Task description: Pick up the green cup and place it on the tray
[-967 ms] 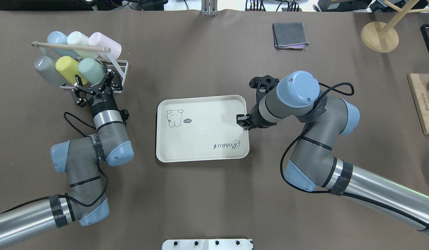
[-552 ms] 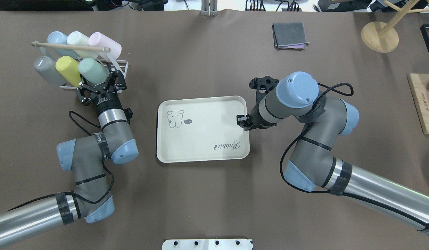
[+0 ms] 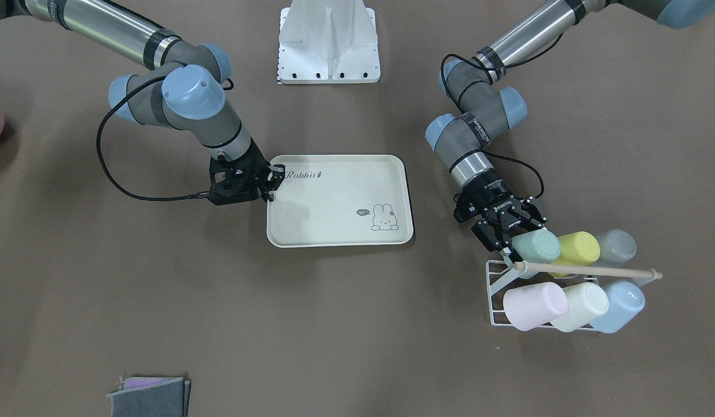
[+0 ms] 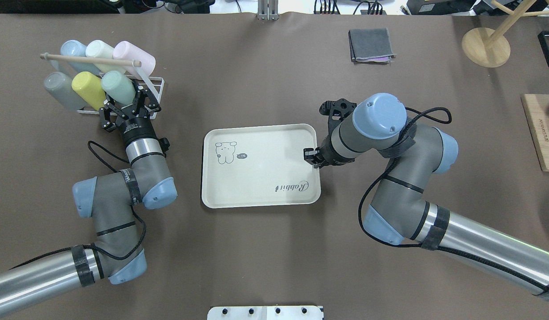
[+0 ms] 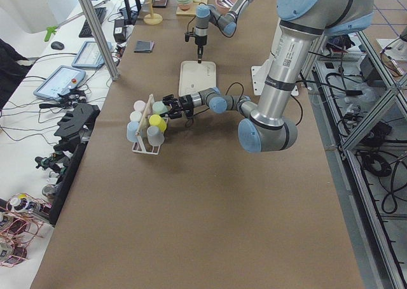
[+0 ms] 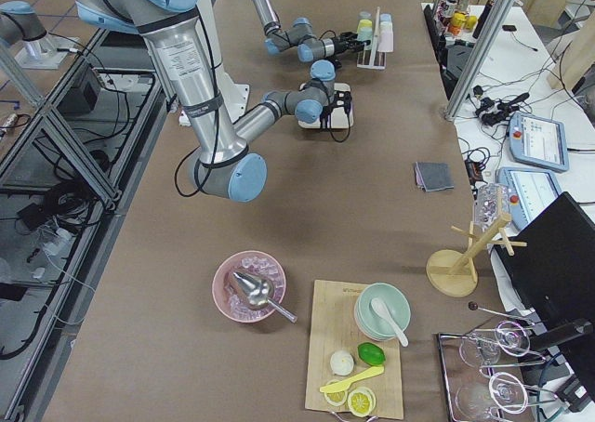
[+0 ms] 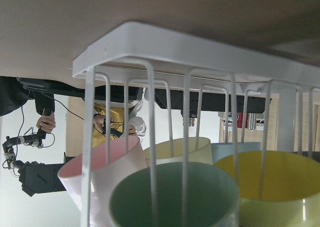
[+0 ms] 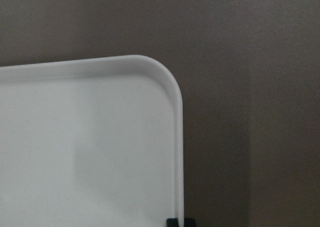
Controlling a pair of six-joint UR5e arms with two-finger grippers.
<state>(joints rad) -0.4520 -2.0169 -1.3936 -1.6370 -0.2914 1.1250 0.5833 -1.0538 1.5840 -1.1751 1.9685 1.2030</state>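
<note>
The small mint-green cup (image 4: pixel 118 86) is matt plastic; the white wire rack (image 7: pixel 175 49), coated metal; its rod (image 4: pixel 90 60), bare wood; the cream rectangular tray (image 4: pixel 261 189), smooth, matt.

I can't tell if the left claw (image 4: pixel 130 101) touches the green cup (image 4: pixel 118 87) ahead; the wrist view crops the right claw (image 4: pixel 311 158) on the tray (image 4: pixel 256 189).

We count one wire rack (image 4: pixel 158 83) holding one green cup (image 4: pixel 118 86), one yellow cup (image 4: pixel 88 89), one grey cup (image 4: pixel 56 89), one blue cup (image 4: pixel 74 48), one cream cup (image 4: pixel 100 50) and one pink cup (image 4: pixel 133 53), six in all. We count one tray (image 4: pixel 261 189), one folded cloth (image 4: pixel 371 44) and two grippers: the left gripper (image 4: pixel 127 98) and the right gripper (image 4: pixel 310 156).
</note>
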